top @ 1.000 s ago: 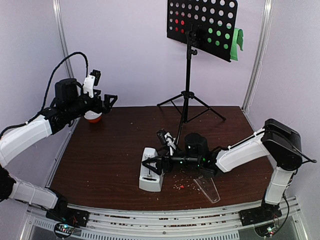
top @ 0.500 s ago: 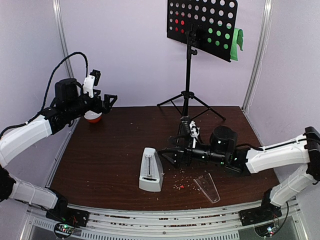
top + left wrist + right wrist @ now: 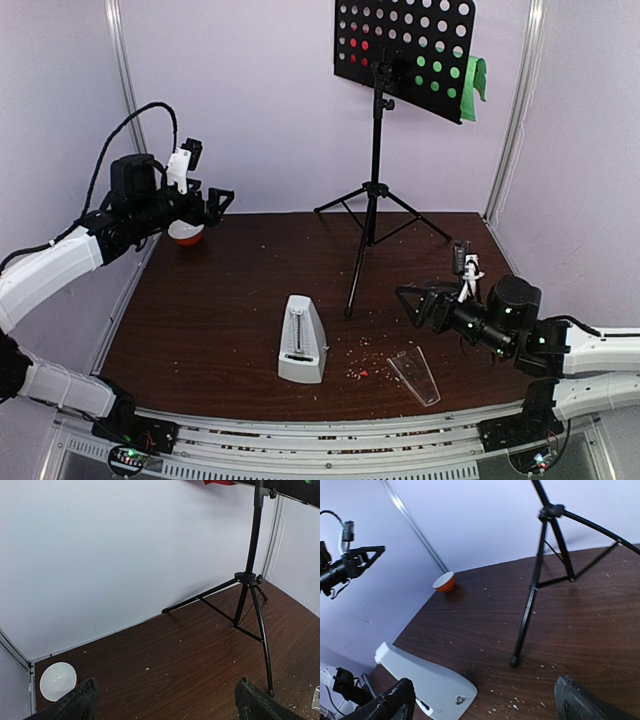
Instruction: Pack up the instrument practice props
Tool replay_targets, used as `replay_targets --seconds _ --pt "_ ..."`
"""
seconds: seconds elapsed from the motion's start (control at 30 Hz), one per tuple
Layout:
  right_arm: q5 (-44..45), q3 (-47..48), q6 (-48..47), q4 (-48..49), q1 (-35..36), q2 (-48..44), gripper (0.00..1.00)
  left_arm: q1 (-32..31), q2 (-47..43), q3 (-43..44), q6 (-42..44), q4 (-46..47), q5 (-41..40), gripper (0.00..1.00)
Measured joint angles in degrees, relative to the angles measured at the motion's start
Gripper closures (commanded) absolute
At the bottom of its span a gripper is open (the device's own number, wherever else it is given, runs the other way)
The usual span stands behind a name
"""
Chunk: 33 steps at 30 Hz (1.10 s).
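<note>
The tall black music stand [image 3: 376, 160] stands at the back centre, with a red cloth [image 3: 360, 45] and a green cloth [image 3: 476, 80] behind its perforated desk [image 3: 405, 55]. The white metronome [image 3: 302, 340] stands upright on the table front, and its clear cover [image 3: 414, 376] lies flat to its right. My right gripper [image 3: 418, 303] is open and empty, low over the table right of the stand's front leg. My left gripper [image 3: 216, 203] is open and empty, raised at the far left. The right wrist view shows the metronome [image 3: 427, 680] and a stand leg [image 3: 524, 625].
A small orange-and-white bowl [image 3: 186, 234] sits at the back left corner, below my left gripper; it also shows in the left wrist view [image 3: 57, 680]. Crumbs [image 3: 365, 368] are scattered on the dark wood table [image 3: 230, 290]. White walls close in the back and sides.
My right arm has pulled back from the metronome to the right side of the table, gripper open. The metronome stays upright. The left arm has not moved.
</note>
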Motion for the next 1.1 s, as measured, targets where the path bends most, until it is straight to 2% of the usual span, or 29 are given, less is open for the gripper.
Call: replay_targets --seconds 0.07,0.2,0.33,0.47,0.6,0.83,1.1 --pt "4.9 -1.9 3.3 -3.7 0.0 -3.1 0.0 0.0 0.3 2.3 -0.5 -2.5 0.9 0.08" --pt "12.9 -3.1 8.4 -11.3 -0.1 -8.7 0.0 -0.8 -1.4 2.4 -3.6 -4.6 5.6 0.08" --pt "20.3 -2.4 11.4 -16.0 -0.5 -13.5 0.0 -7.7 -7.9 -7.4 -7.6 -4.2 7.8 0.06" --pt "26.6 -2.1 14.6 -16.0 -1.6 -15.2 0.0 -18.5 -12.8 -18.6 -11.8 -2.2 8.6 0.06" --pt "28.8 -1.5 16.3 -15.1 -3.1 -11.6 0.0 -22.7 -15.9 -25.0 -15.2 0.5 9.6 0.06" --pt "28.1 7.4 17.8 -18.3 -5.9 1.2 0.0 -27.5 -15.3 -26.3 -17.4 5.5 8.1 0.05" --pt "26.5 5.9 21.8 -18.8 -10.6 2.7 0.0 -33.9 -8.1 -26.3 -19.5 8.6 3.1 0.04"
